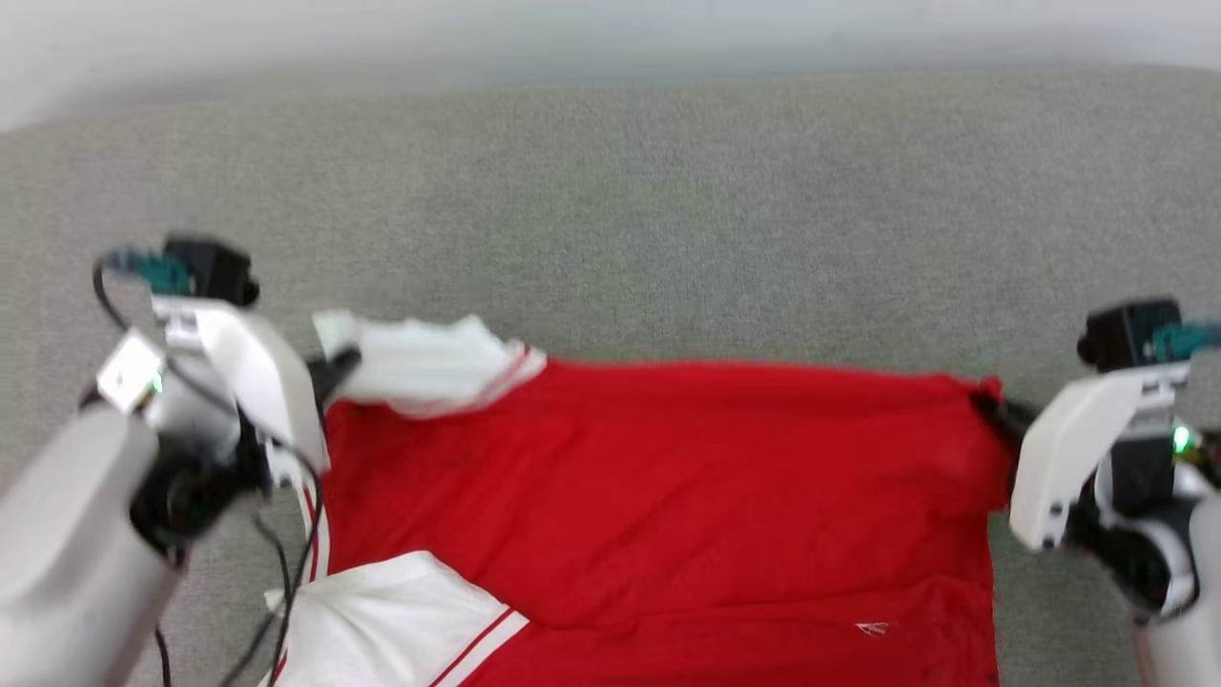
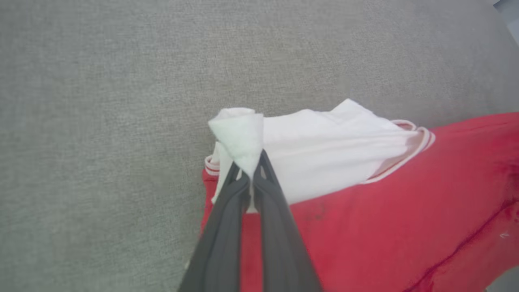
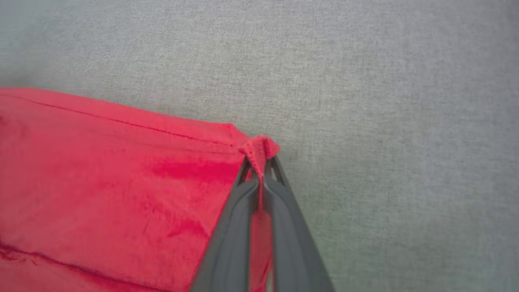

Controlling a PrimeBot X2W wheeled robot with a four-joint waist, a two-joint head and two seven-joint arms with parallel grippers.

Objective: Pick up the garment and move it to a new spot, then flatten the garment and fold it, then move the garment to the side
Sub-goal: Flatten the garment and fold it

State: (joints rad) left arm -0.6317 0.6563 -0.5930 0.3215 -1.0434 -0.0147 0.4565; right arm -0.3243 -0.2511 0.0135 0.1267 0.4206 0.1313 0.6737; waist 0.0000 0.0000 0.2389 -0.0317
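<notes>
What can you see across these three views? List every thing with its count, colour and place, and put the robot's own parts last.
garment: one, red with striped trim, spread on the surface between the grippers.
sleeves: two, white, at the garment's left end.
surface: one, grey, cloth-like, under and around the garment.
pale band: one, whitish, beyond the surface's far edge; unclear what it is.
left gripper: one, dark fingers, shut on the farther white sleeve.
right gripper: one, dark fingers, shut on a red corner of the garment.
forearms: two, pale, at the head view's lower corners.
cables: a few, black, by the left arm.
</notes>
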